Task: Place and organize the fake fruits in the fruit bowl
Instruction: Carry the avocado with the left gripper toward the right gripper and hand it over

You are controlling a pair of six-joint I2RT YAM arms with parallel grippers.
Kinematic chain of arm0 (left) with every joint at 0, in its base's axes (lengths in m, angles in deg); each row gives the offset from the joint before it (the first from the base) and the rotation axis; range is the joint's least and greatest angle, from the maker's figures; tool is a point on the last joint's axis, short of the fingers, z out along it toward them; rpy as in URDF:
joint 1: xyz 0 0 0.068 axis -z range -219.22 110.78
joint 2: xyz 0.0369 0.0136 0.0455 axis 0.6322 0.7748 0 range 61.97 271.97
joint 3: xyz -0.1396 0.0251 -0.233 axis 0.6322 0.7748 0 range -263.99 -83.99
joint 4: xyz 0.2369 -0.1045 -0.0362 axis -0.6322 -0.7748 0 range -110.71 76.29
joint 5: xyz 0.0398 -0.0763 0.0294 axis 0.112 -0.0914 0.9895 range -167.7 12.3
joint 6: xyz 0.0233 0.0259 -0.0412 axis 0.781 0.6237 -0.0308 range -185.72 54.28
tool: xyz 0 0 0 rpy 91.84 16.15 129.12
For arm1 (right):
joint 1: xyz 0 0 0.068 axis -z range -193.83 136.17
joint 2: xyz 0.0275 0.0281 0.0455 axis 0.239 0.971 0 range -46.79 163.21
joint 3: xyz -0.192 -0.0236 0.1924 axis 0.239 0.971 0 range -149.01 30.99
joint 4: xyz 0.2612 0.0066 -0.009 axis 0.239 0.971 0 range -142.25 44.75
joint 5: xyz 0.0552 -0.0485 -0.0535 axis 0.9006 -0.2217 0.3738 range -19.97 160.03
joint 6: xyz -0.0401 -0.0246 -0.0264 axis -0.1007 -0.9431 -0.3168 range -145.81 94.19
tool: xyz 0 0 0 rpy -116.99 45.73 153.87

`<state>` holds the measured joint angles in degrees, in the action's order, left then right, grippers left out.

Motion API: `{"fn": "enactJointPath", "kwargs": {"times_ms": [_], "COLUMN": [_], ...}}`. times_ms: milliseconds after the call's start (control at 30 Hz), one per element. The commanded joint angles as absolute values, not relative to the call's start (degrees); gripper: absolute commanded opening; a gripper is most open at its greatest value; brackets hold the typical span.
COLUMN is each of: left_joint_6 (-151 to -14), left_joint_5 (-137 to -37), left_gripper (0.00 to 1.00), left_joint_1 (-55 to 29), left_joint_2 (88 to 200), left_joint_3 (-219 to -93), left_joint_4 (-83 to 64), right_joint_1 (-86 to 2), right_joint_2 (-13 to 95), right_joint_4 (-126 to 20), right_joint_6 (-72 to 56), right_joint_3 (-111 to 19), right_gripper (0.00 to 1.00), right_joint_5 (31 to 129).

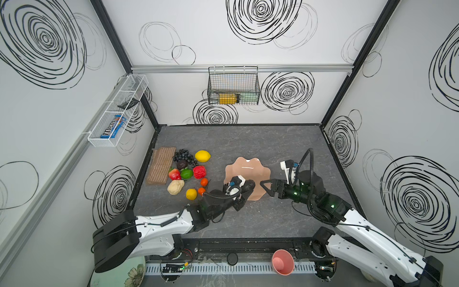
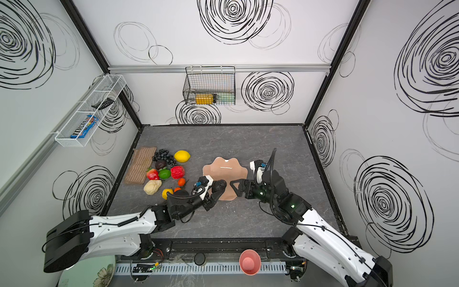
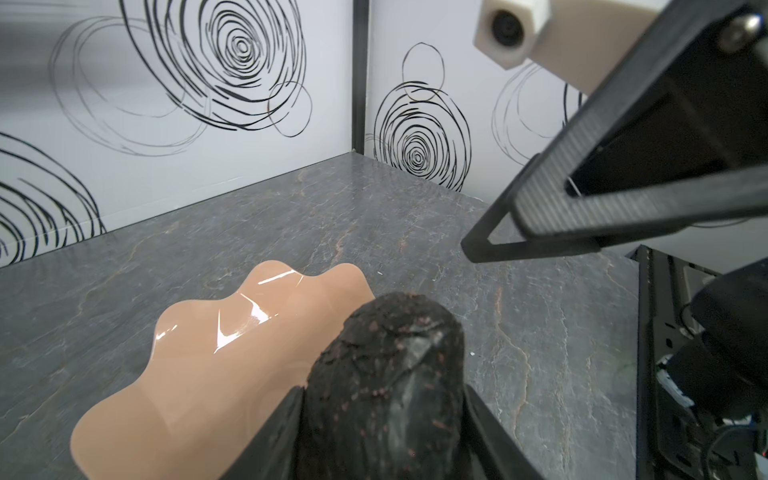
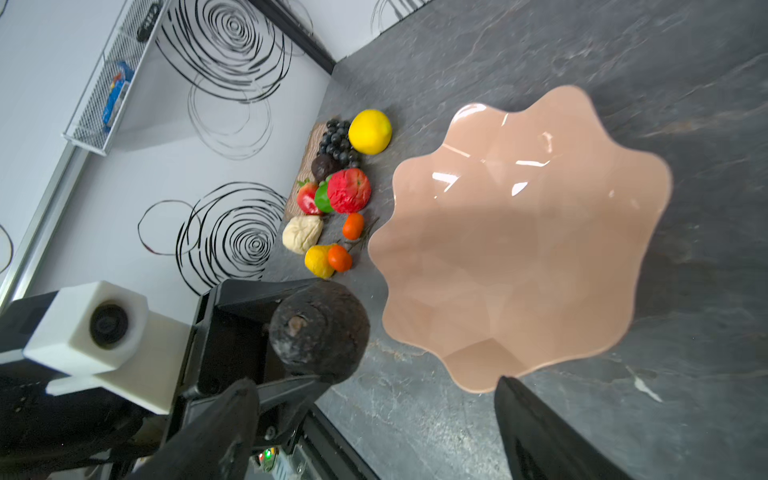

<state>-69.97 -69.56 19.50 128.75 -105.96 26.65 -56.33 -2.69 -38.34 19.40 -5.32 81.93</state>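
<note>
Left gripper (image 3: 380, 411) clamped mid-body on dark rough-skinned plastic avocado (image 4: 320, 328), at near edge of glossy peach-pink scalloped bowl (image 1: 248, 161). Right gripper (image 1: 266, 190) jaws apart, empty. Avocado likely light, rigid, grippy; bowl slick, could roll

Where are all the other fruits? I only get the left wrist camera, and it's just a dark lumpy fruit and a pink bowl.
Observer: The other fruits lie clustered on the table, on the left arm's side of the fruit bowl.
Operator: Is anything in the bowl yet?
Observer: No, the right wrist view shows it empty.
Operator: What's the other arm doing?
Observer: The right gripper hovers open and empty by the bowl's rim.
</note>
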Motion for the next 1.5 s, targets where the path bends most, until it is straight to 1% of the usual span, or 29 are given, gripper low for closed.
{"fn": "enactJointPath", "kwargs": {"times_ms": [0, 100, 233, 300, 433, 567, 733, 1000, 1067, 1100, 1200, 1367, 1433, 1467], "left_joint_6": [-63.54, -60.76, -59.64, -59.01, -58.36, -57.65, -56.79, -56.49, -56.39, -56.41, -56.25, -57.18, -58.48, -60.14], "left_joint_5": [-69.09, -67.38, -66.25, -65.93, -65.39, -65.39, -65.57, -65.22, -64.84, -64.49, -62.64, -59.41, -57.48, -55.12], "left_gripper": [0.54, 0.54, 0.54, 0.54, 0.55, 0.55, 0.56, 0.58, 0.61, 0.65, 0.81, 1.00, 0.99, 0.96], "left_joint_1": [22.57, 25.29, 26.46, 27.03, 27.65, 28.11, 28.80, 29.05, 29.07, 29.07, 29.08, 28.60, 28.30, 28.07], "left_joint_2": [130.43, 131.69, 132.63, 132.71, 132.76, 132.88, 132.90, 132.20, 131.74, 131.32, 128.52, 118.29, 112.94, 110.14], "left_joint_3": [-106.20, -106.23, -106.55, -106.32, -106.00, -105.76, -105.76, -105.00, -104.69, -104.49, -103.79, -99.14, -98.16, -98.17], "left_joint_4": [35.91, 37.29, 37.66, 38.04, 38.49, 38.94, 39.02, 39.81, 40.03, 40.00, 38.51, 37.49, 33.80, 30.72], "right_joint_1": [-61.69, -66.01, -69.98, -70.68, -71.03, -71.29, -71.57, -71.93, -71.93, -71.93, -71.89, -69.13, -66.28, -64.55], "right_joint_2": [-0.78, 1.44, 3.91, 4.69, 5.56, 5.81, 6.44, 6.98, 7.09, 7.17, 7.17, 8.32, 9.84, 10.90], "right_joint_4": [-36.03, -35.43, -34.41, -34.41, -35.25, -36.28, -36.11, -34.84, -34.65, -34.38, -33.47, -30.80, -30.80, -30.94], "right_joint_6": [22.19, 23.26, 23.66, 23.92, 24.28, 24.30, 23.69, 22.79, 22.53, 22.45, 21.04, 16.00, 13.32, 11.94], "right_joint_3": [-7.95, -9.11, -9.83, -9.46, -9.22, -8.90, -9.28, -10.44, -10.78, -10.97, -11.88, -14.82, -15.69, -16.11], "right_gripper": [0.92, 0.92, 0.91, 0.90, 0.84, 0.76, 0.61, 0.46, 0.46, 0.46, 0.46, 0.44, 0.44, 0.44], "right_joint_5": [77.70, 74.29, 71.37, 70.90, 71.12, 71.18, 71.00, 68.46, 67.74, 67.25, 64.87, 59.49, 60.20, 60.65]}}
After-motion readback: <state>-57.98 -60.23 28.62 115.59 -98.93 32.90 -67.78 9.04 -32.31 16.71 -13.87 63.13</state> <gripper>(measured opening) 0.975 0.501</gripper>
